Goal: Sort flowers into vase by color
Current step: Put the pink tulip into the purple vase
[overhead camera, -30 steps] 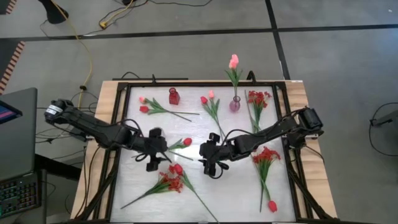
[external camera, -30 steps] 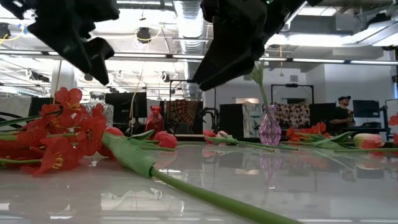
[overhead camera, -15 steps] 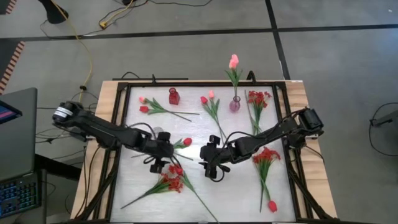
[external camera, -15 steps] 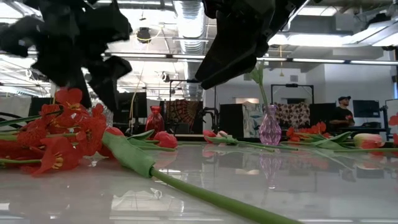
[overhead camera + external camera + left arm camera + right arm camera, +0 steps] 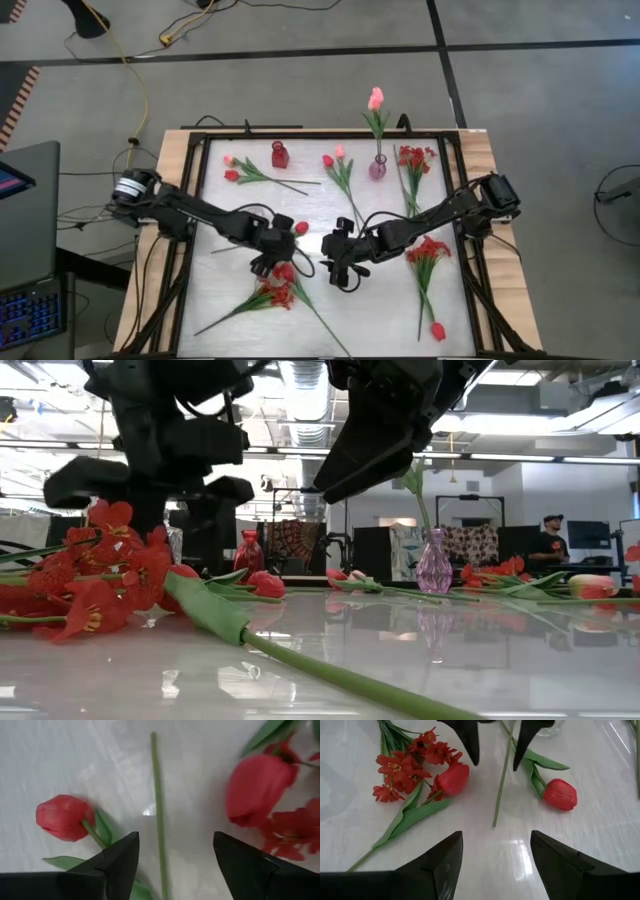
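In the centre of the overhead picture, the left gripper (image 5: pixel 283 245) has swept rightward over the past second and now hangs with its fingers spread astride a bare green stem (image 5: pixel 159 810), a red tulip (image 5: pixel 65 817) just to one side; I judge it is lining up to pick this flower. Just right of it the right gripper (image 5: pixel 335 262) waits, also spread. Farther back, at upper centre, a pink tulip (image 5: pixel 376 99) already stands in the purple vase (image 5: pixel 378 166).
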